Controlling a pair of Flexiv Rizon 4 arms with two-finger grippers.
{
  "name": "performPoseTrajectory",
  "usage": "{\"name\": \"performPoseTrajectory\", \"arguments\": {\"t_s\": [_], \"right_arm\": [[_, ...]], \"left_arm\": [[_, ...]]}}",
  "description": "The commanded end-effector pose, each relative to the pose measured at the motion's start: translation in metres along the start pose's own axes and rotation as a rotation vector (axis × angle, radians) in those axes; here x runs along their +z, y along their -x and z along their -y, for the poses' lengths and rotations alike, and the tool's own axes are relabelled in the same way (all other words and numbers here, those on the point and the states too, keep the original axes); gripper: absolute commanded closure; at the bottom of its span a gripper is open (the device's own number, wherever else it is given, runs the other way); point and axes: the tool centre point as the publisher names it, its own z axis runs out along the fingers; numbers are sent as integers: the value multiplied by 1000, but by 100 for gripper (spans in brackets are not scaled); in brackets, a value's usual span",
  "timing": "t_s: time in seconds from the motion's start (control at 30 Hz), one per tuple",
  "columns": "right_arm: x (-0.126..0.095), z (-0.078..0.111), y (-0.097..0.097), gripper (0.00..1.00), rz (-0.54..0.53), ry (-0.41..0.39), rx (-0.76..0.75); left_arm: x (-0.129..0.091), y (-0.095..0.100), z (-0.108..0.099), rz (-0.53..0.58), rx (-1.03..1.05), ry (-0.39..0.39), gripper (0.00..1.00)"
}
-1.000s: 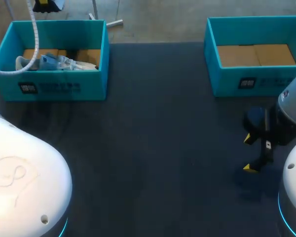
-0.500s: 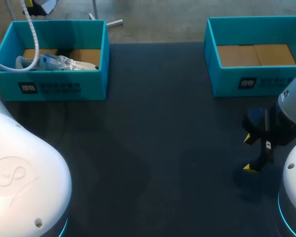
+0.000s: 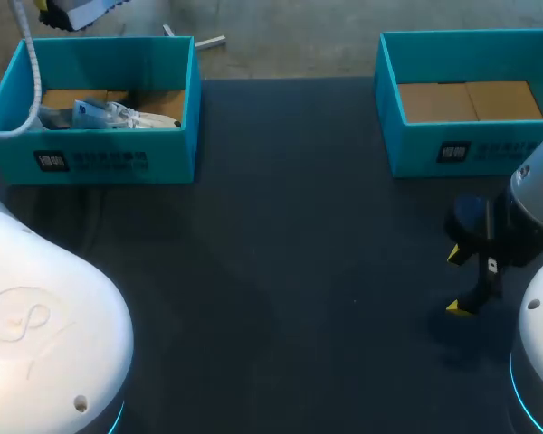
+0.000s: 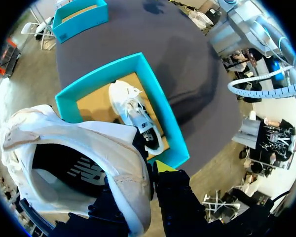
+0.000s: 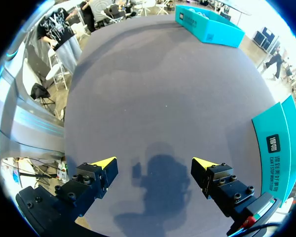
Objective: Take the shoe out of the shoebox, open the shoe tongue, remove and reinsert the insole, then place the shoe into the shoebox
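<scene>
Above the teal cardboard shoebox [image 4: 165,121], the left gripper [image 4: 149,170] pinches a white shoe [image 4: 113,143] by its padded collar, its dark-lined opening facing the wrist. Right gripper [image 5: 154,162] hangs spread over the dark table [image 5: 163,89].

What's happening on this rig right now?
The left gripper holds a white shoe by its collar, above the left shoebox, where a second shoe lies. The right gripper is open over the bare table, in front of the empty right shoebox.

White shoe [image 4: 116,148] hangs abv open teal shoebox [image 4: 167,121].
</scene>
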Motion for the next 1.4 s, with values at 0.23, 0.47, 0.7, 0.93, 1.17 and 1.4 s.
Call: {"name": "performPoseTrajectory", "arguments": {"t_s": [0.23,0.47,0.7,0.93,1.17,1.4], "right_arm": [[1,1,-1,0,3,2,-1],[1,1,-1,0,3,2,-1],[1,1,-1,0,3,2,-1],[1,1,-1,0,3,2,-1],[1,1,-1,0,3,2,-1],[1,1,-1,0,3,2,-1]], "left_arm": [[-1,-4,-10,184,324,10,100],[9,-1,-45,249,762,236,100],[5,-4,-66,331,1022,290,100],[5,-4,-66,331,1022,290,100],[5,-4,-66,331,1022,290,100],[21,9,-73,257,1045,306,100]]}}
